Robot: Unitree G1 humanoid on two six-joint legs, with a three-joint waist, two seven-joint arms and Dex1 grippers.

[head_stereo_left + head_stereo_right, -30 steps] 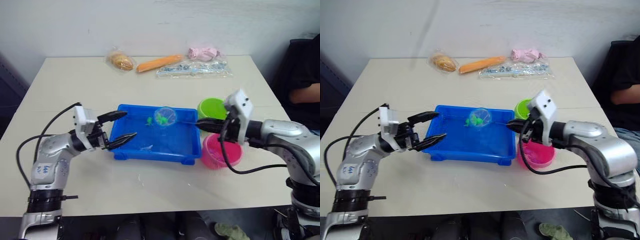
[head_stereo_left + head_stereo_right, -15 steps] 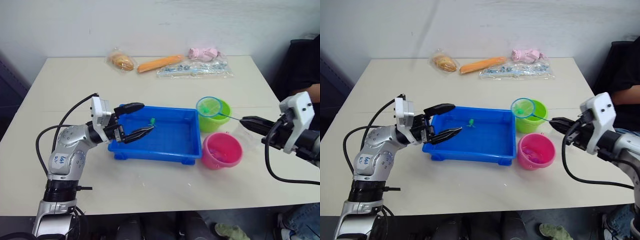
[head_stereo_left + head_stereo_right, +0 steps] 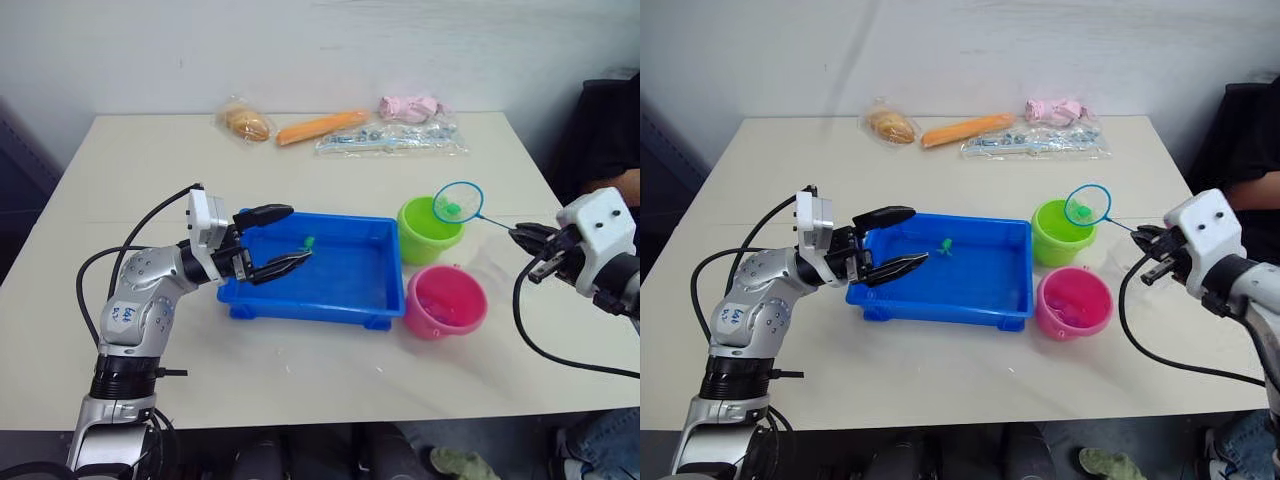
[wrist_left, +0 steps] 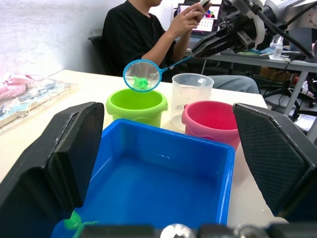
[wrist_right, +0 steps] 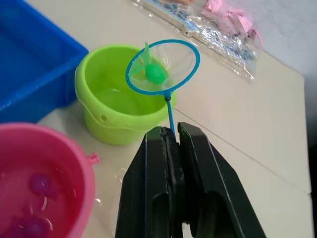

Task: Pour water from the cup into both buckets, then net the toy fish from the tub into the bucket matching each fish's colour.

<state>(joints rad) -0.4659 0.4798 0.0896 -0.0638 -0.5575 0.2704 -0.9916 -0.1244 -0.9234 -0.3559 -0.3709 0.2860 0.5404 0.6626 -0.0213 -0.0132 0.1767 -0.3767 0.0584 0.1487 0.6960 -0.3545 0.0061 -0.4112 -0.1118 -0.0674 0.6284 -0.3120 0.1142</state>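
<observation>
Care now: our right gripper [image 5: 171, 139] pinches the net [image 5: 162, 67], one green fish [image 5: 154, 74] in it seemingly over the green bucket's [image 5: 116, 106] far rim, so we centre before tipping, left gripper [image 3: 268, 240] wide over the tub [image 3: 340, 300].

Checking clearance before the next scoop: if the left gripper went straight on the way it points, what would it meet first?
Probably the blue tub: the open left gripper points along it, low over its water. Its far wall comes first, unless the fingers clear the rim; then the buckets.
</observation>
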